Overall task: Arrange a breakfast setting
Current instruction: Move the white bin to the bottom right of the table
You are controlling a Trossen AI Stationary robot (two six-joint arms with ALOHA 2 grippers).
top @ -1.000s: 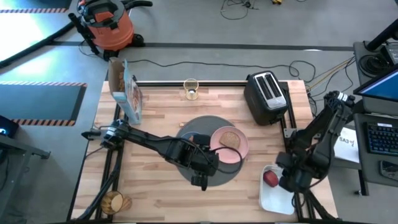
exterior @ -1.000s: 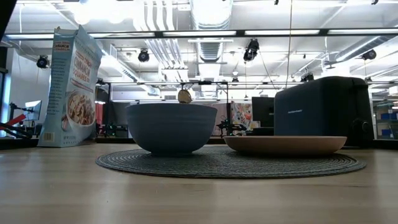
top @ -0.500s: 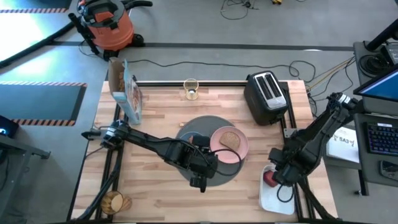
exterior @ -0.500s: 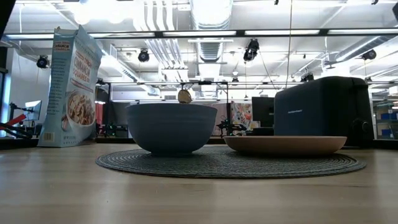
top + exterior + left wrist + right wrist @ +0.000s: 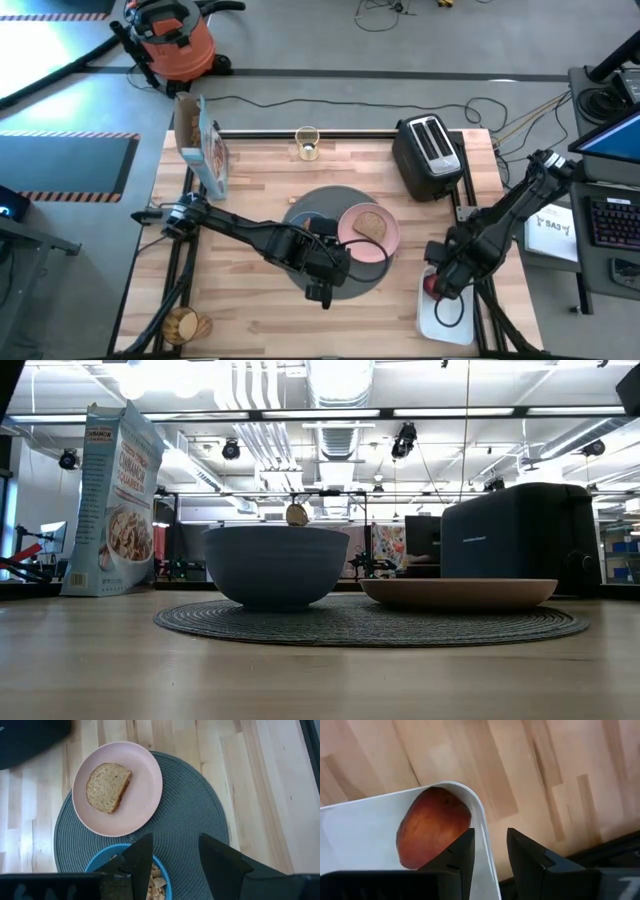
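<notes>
Judging by the layout, I have the round mat (image 5: 335,245) carrying the pink plate (image 5: 150,790) with toast (image 5: 107,786) and the cereal-filled blue bowl (image 5: 100,862), while the apple (image 5: 432,832) sits in the white tray (image 5: 360,845) below my right gripper (image 5: 490,850), jaws spread and empty, like my left gripper's (image 5: 172,857).

You are looking level across the wooden worktop (image 5: 120,680), where a round dark grey mat (image 5: 380,624) is lying flat. A blue bowl (image 5: 276,565) is sitting on the mat's left part, and a pink plate (image 5: 458,593) is resting on the mat just to its right, the two standing apart. A black toaster (image 5: 525,538) is standing behind the plate. At far left a cereal box (image 5: 118,500) is standing upright behind the mat.
</notes>
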